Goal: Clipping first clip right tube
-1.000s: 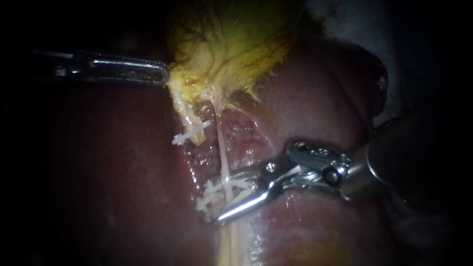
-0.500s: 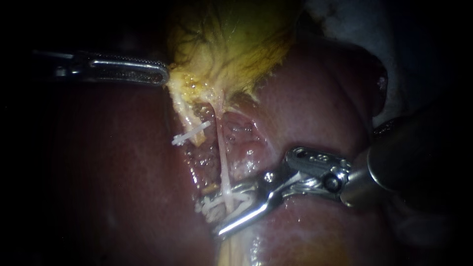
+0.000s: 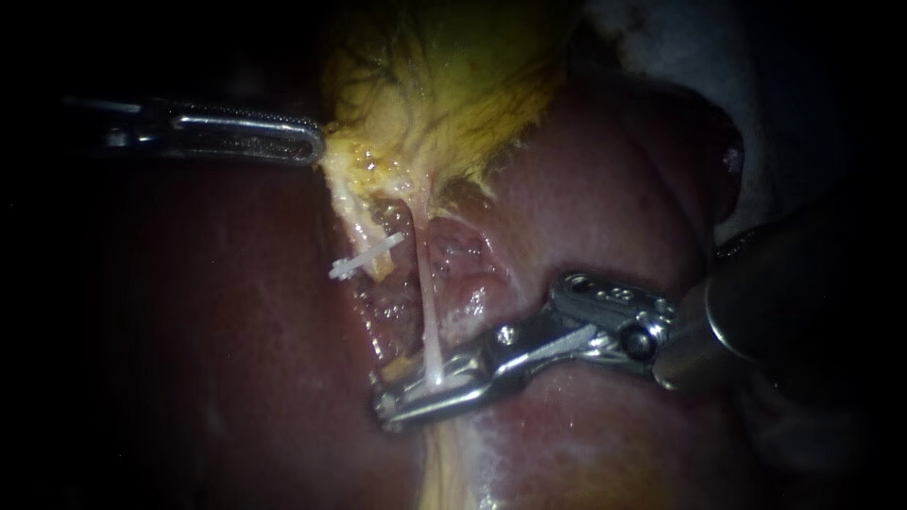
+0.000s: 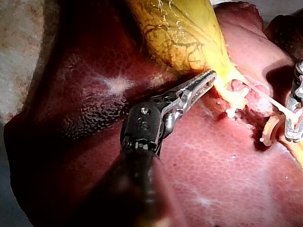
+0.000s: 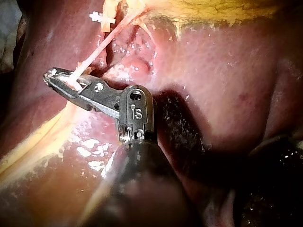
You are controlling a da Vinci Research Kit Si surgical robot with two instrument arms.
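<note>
Your left instrument (image 3: 316,142) has long, thin, shiny silver jaws with a slot down the middle and tiny teeth. They sit on a black joint with a round screw. Your right instrument (image 3: 385,408) has smooth silver jaws, small round pins and a thick dark shaft.

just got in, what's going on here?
The right instrument has its jaws shut on the thin right tube, low on its exposed stretch over the liver. The left instrument sits at the edge of the gallbladder. A white clip is on the neighbouring left tube.
</note>
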